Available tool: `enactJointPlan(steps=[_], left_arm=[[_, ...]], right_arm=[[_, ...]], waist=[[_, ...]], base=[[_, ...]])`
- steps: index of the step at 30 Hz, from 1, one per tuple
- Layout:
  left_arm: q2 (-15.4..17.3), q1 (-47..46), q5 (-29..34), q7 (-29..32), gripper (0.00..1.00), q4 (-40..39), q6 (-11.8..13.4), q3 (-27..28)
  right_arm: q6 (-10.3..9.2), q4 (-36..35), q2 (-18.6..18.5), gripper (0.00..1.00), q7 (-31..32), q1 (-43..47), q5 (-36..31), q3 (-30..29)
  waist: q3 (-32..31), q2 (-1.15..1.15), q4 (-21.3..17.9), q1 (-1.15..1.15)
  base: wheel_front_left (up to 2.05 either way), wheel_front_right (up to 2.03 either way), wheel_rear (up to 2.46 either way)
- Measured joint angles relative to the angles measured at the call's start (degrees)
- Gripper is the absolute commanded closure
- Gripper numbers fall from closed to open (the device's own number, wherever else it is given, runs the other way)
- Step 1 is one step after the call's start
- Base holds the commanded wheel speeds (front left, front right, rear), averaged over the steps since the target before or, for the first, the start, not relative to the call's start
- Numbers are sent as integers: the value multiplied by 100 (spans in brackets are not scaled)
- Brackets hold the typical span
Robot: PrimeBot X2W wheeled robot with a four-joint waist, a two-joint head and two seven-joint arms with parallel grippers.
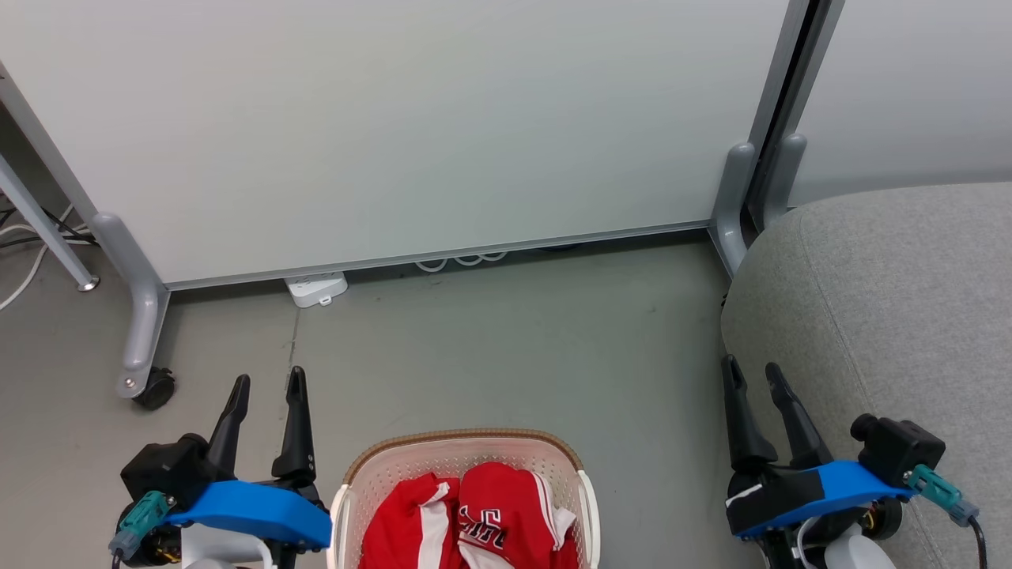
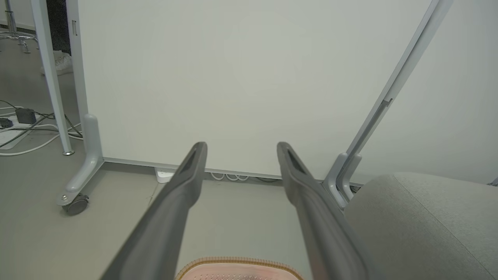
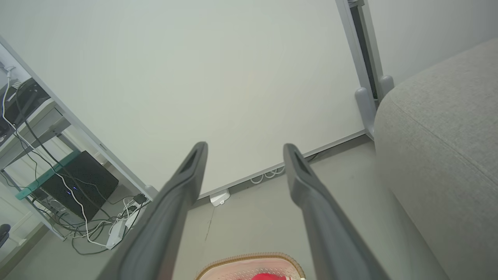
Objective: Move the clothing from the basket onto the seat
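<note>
Grey-green floor (image 1: 490, 348) runs from the robot to a white partition panel (image 1: 395, 118) that closes off the far side. The panel stands on grey feet, and the left foot (image 1: 142, 316) ends in a black castor (image 1: 158, 389). A white power strip (image 1: 318, 288) lies on the floor at the panel's lower edge, with white cable loops (image 1: 462, 259) just to its right under the panel. In the right wrist view, a black box (image 3: 81, 179) sits under a desk past the panel's left end, with tangled cables (image 3: 113, 229) on the floor beside it.

Basket (image 1: 466, 441): on the floor at the bottom centre of the head view, between the two arms, brown rim toward the panel.

Clothing (image 1: 506, 498): inside the basket, two red pieces side by side. The left piece shows a white stripe, and the right one shows dark white-outlined lettering.

Seat (image 1: 893, 300): grey upholstery on the robot's right, rounded edge facing the basket. A strip of bare floor separates the two.

Left gripper (image 1: 269, 378): left of the basket and above the floor, fingers pointing toward the panel. Jaws stand spread apart with nothing between them.

Right gripper (image 1: 751, 366): right of the basket, fingers overlapping the seat's near edge in the head view. Whether they touch the seat cannot be told. Jaws likewise spread, holding nothing.
</note>
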Motion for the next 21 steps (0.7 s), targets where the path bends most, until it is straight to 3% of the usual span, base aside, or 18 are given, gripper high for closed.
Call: enactJointPlan(steps=[21], left_arm=[[25,-100,1055,-259,0,156,35,-120]], right_arm=[[1,212,0,0,-253,-98,-1123,24]], waist=[[-6,0,31,0]], base=[[0,0,0]])
